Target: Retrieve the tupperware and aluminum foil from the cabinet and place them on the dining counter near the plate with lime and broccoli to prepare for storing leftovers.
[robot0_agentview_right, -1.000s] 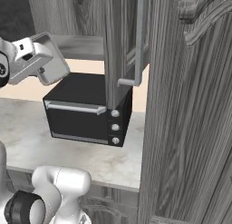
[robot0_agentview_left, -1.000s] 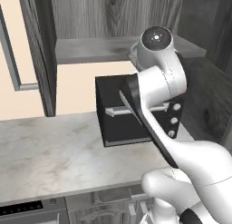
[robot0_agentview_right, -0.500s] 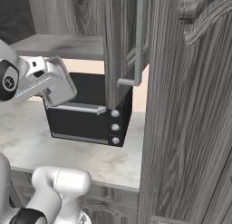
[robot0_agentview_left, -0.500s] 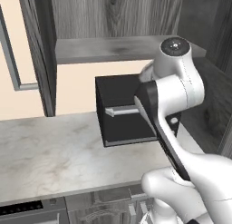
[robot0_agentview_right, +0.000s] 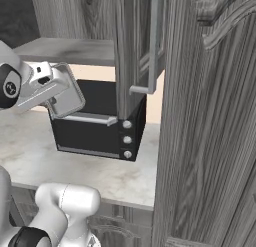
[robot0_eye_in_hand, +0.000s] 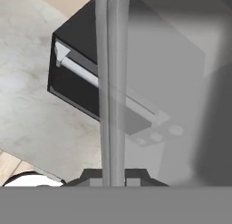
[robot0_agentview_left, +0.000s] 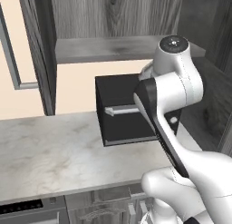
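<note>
Swinging rightward and lower than a second ago, arm is carrying tupperware over counter, now hanging before toaster oven. Gripper fingers pinching container's rim. First item looking retrieved, delivery pending. Cabinet door hiding everything rightward; translucent wall blurring hand view.

- Soft, even light is filling the scene, with no glare anywhere.
- Faint shade is lying under the black oven on the pale counter.
- A see-through grey sheet is veiling the hand view (hazy, washed-out behind it).
</note>
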Available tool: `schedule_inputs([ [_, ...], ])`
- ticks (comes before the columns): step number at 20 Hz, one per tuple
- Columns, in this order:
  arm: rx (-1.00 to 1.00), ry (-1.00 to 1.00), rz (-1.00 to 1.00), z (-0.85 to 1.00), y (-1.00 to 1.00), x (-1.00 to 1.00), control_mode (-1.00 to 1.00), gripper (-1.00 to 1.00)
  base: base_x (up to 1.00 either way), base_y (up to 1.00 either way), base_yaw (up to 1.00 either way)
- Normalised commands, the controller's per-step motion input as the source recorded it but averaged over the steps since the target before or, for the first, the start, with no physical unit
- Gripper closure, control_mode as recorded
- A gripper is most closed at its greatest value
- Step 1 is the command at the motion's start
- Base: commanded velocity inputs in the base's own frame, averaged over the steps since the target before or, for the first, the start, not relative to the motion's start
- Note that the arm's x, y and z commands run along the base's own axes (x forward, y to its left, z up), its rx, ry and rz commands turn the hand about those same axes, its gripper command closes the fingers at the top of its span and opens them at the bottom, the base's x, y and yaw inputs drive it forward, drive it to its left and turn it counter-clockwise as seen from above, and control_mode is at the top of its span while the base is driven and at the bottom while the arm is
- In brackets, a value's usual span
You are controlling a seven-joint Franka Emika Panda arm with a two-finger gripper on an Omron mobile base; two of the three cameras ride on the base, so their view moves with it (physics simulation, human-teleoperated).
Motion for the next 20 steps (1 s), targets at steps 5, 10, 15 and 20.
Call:
schedule_inputs([
  [5,0.0,0.0,0.0,0.0,0.0,0.0,1.0,1.0,-1.0,0.15,0.03],
  [10,0.0,0.0,0.0,0.0,0.0,0.0,1.0,1.0,-1.0,0.28,0.16],
  [15,0.0,0.0,0.0,0.0,0.0,0.0,1.0,1.0,-1.0,-0.09,-0.17],
  [20,0.0,0.0,0.0,0.0,0.0,0.0,1.0,1.0,-0.79,0.08,-0.79],
])
